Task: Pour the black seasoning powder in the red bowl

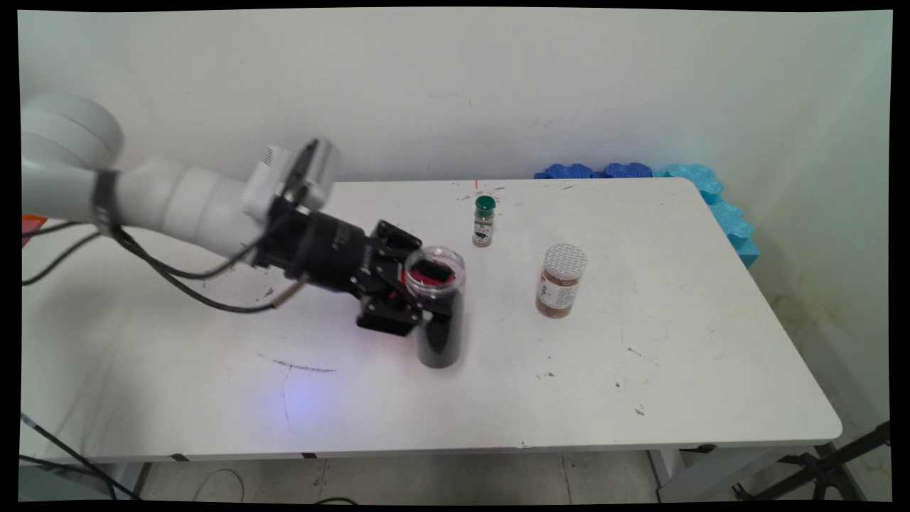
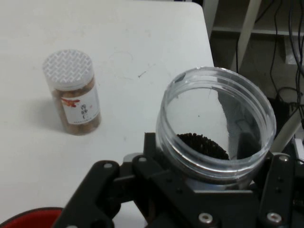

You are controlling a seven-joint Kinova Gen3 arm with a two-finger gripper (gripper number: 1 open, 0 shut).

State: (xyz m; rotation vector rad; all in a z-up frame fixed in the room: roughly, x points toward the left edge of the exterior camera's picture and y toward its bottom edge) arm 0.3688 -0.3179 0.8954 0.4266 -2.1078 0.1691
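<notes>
One open clear jar of dark grains was pinched by the hand above the tabletop; a white-lidded jar stood near.

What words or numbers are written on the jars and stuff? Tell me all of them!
White-lidded jar: its label has a red mark and some dark characters, too small to read.
Green-capped bottle: it has a label, too small to read.
Open jar held in the gripper: no writing shows.
Nothing here can be quoted for sure.
</notes>
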